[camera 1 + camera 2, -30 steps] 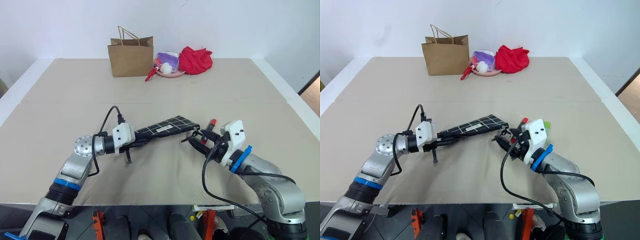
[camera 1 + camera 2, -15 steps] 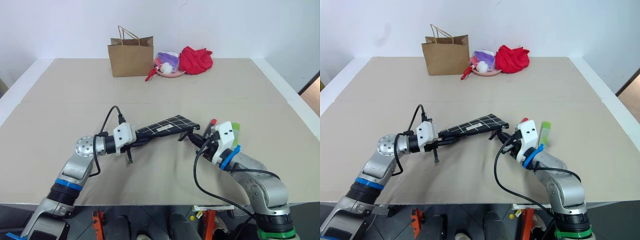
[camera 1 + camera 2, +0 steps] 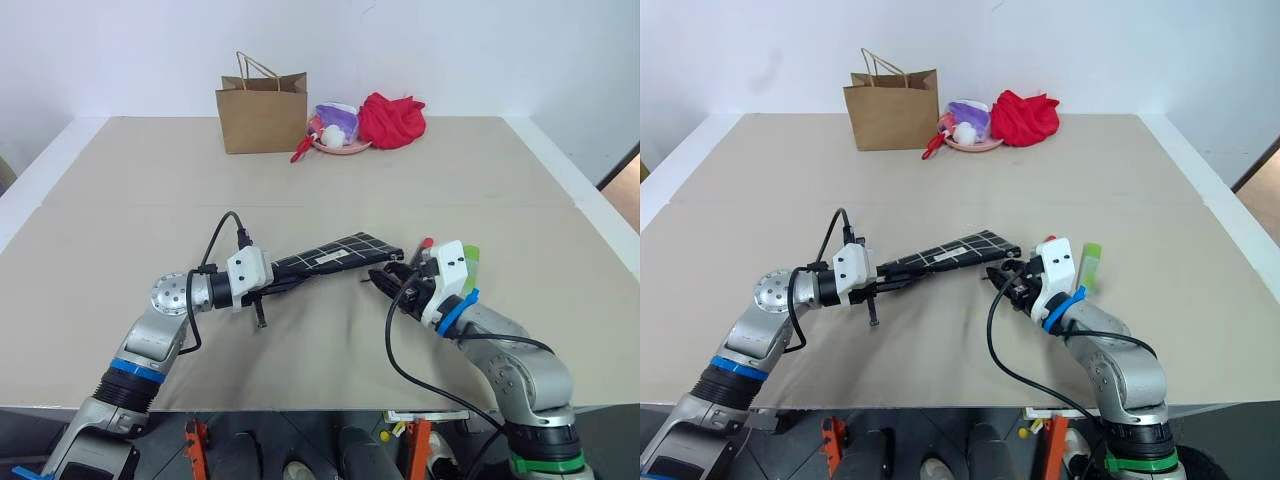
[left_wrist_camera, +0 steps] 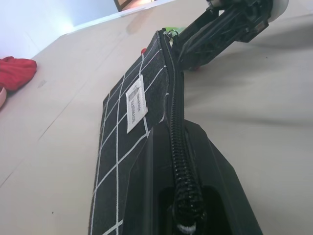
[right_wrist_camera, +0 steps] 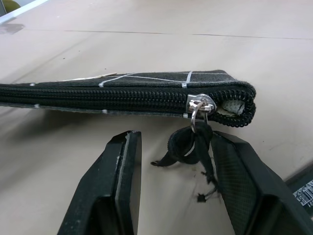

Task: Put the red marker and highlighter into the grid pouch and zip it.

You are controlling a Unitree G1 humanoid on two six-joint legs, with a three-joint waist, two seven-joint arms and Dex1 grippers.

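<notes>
Right gripper (image 5: 171,196) has closed in on the pouch end since a second ago, uncovering the highlighter behind it; left arm and pouch haven't shifted.

Left to right: left gripper (image 3: 268,288) is clamped on the near-left end of the grid pouch (image 3: 335,253), holding it grid face up off the table (image 3: 150,200) with the zipper (image 4: 177,132) running along the near edge. Pouch's long axis runs from the left gripper toward the right gripper. Zipper looks fully closed, slider at the far right end with a black pull cord (image 5: 193,147) hanging from it. Right gripper sits just beside that end, fingers (image 5: 120,186) apart, cord dangling between them, nothing pinched yet. Red marker (image 3: 426,243) peeks out just behind the right gripper, highlighter (image 3: 1091,264) lies on the table just right of it. Both still outside the pouch.

Next move likely turns on the cord: it's straight ahead between the right fingers, so the right arm is the one to pinch it and pull toward the left gripper.
</notes>
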